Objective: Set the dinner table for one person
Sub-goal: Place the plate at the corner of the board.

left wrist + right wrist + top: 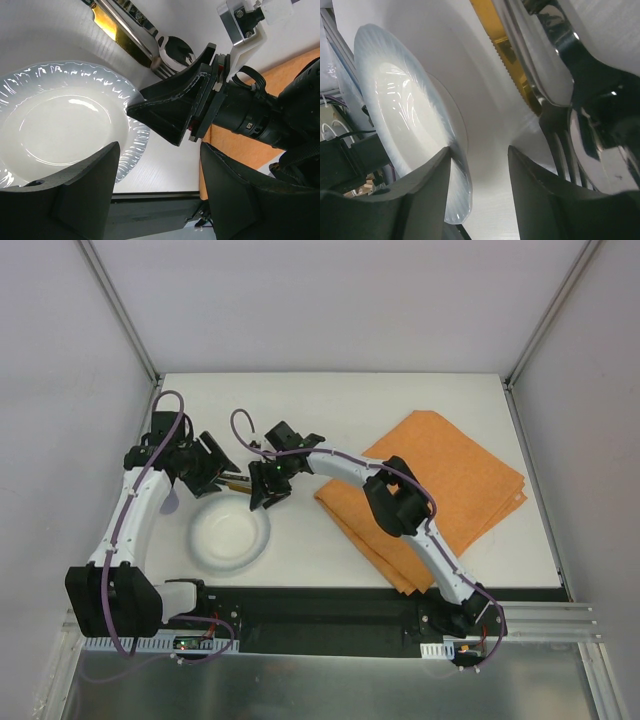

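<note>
The dinner table [330, 400] is a plain white top. A white ribbed plate [230, 532] lies at its near left. A gold knife [107, 22], a fork [162, 70] and a spoon [177, 50] lie bunched just behind the plate. My left gripper [225, 478] is open and empty above the cutlery's left end; its jaws [160, 150] frame the plate's rim and the tip of my right gripper. My right gripper [268, 498] is open and empty, low beside the plate's far right rim [405, 110], with the knife [505, 45] and fork [560, 150] just ahead. The rim edge sits by its left finger [427, 195].
A folded orange cloth [440, 480] lies on the right half of the table, under the right arm. It also shows in the left wrist view [235, 145]. Grey walls enclose the table. A black rail [330, 605] runs along the near edge.
</note>
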Motion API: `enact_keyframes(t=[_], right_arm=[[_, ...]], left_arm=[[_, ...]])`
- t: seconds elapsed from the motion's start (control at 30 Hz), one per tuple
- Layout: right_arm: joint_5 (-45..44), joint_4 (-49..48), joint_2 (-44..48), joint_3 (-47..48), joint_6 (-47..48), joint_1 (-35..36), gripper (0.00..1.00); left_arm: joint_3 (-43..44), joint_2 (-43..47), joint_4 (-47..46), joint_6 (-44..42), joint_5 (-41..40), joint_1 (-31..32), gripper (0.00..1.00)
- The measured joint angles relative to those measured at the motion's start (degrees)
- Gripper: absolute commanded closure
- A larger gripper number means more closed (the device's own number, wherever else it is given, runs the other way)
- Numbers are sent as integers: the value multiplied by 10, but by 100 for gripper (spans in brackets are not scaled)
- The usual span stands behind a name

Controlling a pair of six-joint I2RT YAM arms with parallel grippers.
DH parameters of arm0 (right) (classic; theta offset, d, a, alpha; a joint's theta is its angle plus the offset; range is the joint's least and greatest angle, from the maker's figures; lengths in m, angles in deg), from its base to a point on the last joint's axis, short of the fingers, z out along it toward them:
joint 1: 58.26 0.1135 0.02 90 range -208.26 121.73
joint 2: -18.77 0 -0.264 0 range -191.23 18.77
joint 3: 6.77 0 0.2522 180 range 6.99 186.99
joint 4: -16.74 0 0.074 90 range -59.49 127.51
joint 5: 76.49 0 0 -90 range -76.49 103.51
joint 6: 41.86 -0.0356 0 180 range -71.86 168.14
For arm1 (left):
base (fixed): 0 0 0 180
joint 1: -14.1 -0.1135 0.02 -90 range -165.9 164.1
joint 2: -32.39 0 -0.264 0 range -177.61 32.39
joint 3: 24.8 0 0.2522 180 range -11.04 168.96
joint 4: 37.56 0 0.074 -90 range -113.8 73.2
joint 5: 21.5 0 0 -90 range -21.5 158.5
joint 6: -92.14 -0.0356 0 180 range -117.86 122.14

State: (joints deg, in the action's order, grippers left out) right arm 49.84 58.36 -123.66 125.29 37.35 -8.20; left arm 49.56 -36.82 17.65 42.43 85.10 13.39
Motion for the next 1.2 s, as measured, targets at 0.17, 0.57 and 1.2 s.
enact_keyframes(t=[0.17, 0.57, 1.2], right_arm=[[-19, 0, 42, -55, -1, -20, 42], [-102, 45, 231, -173, 27, -127, 44], [-125, 106, 358, -251, 68, -123, 61]], left_arm=[[30, -15, -3, -9, 5, 0, 34], [-9, -37, -16, -12, 45, 0, 36], [-92, -91, 7, -69, 4, 58, 100]])
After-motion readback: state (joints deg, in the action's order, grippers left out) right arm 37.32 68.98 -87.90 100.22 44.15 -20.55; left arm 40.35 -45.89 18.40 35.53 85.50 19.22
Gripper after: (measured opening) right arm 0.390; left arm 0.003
